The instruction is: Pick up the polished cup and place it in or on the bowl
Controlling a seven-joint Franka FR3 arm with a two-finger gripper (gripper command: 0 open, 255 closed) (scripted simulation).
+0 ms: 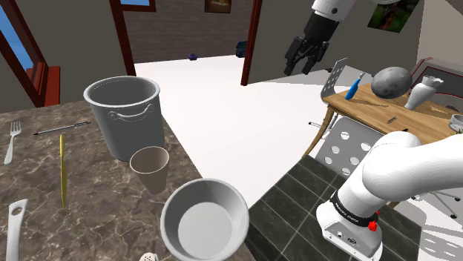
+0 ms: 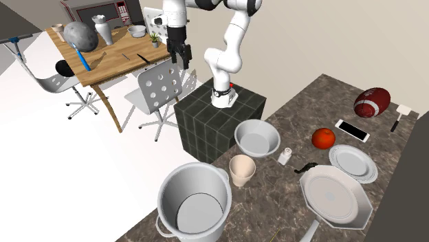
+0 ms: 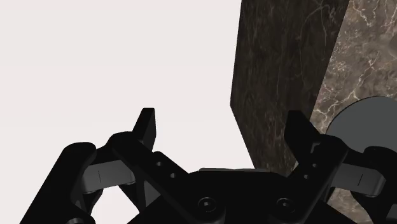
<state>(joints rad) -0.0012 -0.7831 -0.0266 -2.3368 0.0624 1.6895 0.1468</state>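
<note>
The cup [image 1: 150,169] is a plain beige tumbler standing upright on the dark marble counter [image 1: 44,215], between a large grey pot and the grey bowl [image 1: 239,202]. In the second exterior view the cup [image 2: 242,169] sits just in front of the bowl [image 2: 257,137]. My gripper [image 1: 299,68] hangs high above the white floor, well away from the counter, its fingers apart with nothing between them. It shows beside the wooden table in the second exterior view [image 2: 180,58]. In the wrist view the gripper [image 3: 221,121] is open over the floor, next to the counter's side [image 3: 280,76].
A tall grey pot [image 1: 122,111] stands behind the cup. A fork [image 1: 12,141] and a thin yellow stick [image 1: 62,169] lie on the counter. Plates [image 2: 333,196], a tomato [image 2: 324,138], a phone [image 2: 352,129] and a football [image 2: 372,103] lie beyond. A wooden table [image 1: 371,107] and white chairs [image 2: 159,86] stand near the arm.
</note>
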